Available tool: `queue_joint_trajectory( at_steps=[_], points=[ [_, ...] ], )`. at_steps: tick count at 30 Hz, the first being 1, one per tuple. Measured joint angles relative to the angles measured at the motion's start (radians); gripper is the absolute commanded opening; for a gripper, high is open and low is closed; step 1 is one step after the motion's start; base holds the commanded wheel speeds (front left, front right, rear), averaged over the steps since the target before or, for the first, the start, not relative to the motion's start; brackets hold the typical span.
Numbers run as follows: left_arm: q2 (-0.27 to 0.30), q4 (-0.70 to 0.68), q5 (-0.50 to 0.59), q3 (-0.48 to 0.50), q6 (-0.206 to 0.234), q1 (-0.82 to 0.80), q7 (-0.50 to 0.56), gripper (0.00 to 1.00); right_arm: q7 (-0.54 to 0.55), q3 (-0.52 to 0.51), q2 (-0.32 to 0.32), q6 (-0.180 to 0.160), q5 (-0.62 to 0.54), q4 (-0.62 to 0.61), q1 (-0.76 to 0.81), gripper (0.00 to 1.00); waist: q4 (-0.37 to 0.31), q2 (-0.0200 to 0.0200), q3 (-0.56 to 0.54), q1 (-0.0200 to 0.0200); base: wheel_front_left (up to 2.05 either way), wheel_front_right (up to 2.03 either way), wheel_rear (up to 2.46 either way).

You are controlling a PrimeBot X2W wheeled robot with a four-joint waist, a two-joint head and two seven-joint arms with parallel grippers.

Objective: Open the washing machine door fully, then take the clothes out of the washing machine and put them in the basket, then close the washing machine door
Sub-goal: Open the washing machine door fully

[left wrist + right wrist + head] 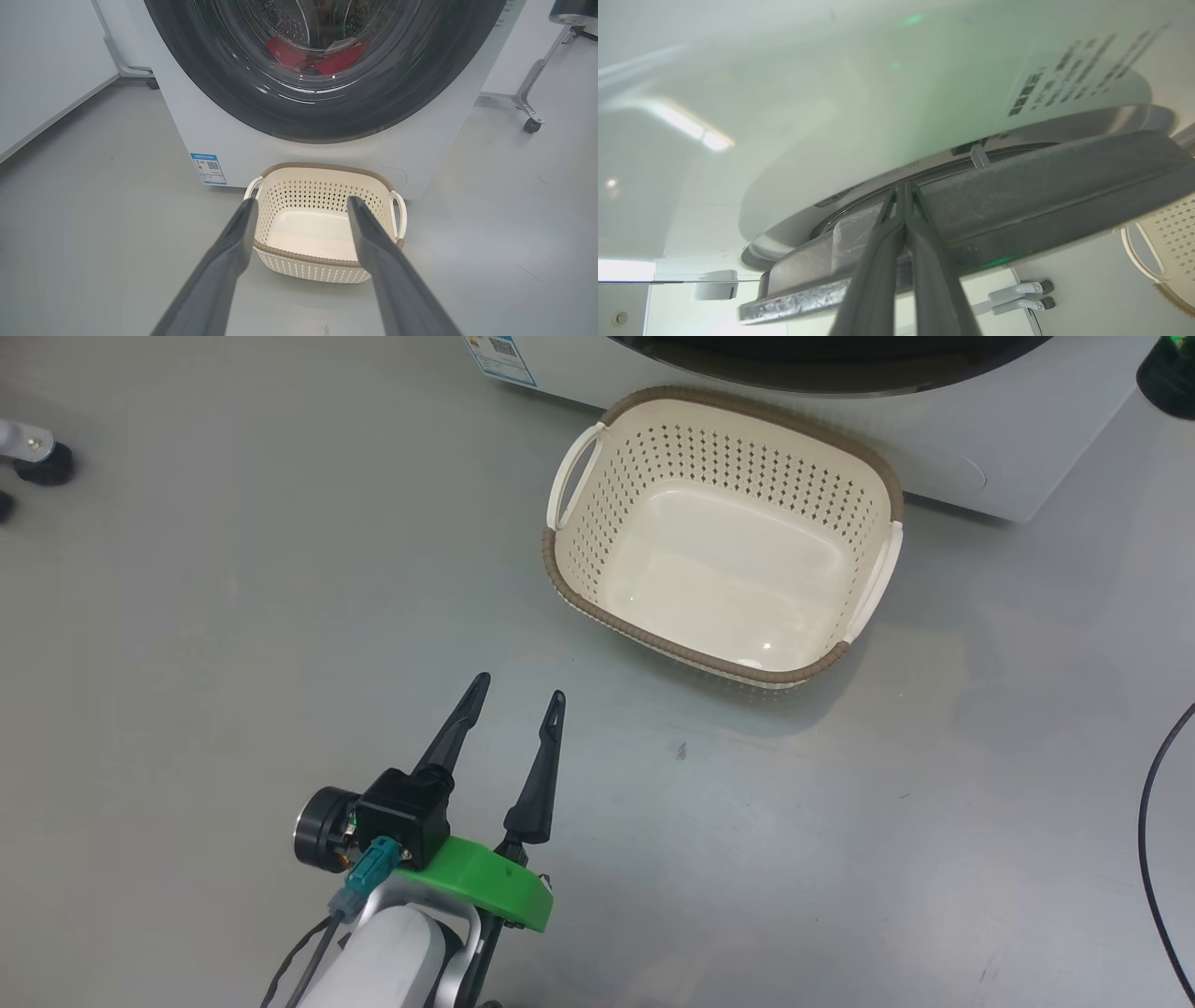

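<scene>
The basket [709, 457] sits upper centre on the glossy grey floor [233, 644], by the washing machine [980, 457]. The left gripper [520, 686] is spread; the right gripper [904, 186] is pressed together.

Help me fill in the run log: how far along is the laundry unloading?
Done: nothing yet. In hand: the shut right gripper has its tips at the edge of the round black-rimmed glass door, which looks barely ajar. Left: swing it fully open, move the red fabric clothes from the white front-loading washing machine into the empty cream perforated plastic basket, close the door. The open left gripper holds nothing.
</scene>
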Motion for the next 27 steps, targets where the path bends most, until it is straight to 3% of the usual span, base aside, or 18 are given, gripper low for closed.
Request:
queue_joint_trajectory(
  at_steps=[16,27],
  points=[
    [0.000,-0.012,0.000,-0.001,0.001,0.000,0.000,1.00,0.103,0.035,-0.033,0.000,0.001,0.085,-0.037,0.00,-0.005,0.0000,0.001,0.0000,0.00,0.00,0.00],
    [0.000,-0.023,0.000,-0.012,0.004,0.000,0.000,1.00,0.093,0.015,-0.035,0.000,0.005,0.092,-0.067,0.00,0.000,0.0000,0.005,0.0000,0.00,0.00,0.00]
  ],
)
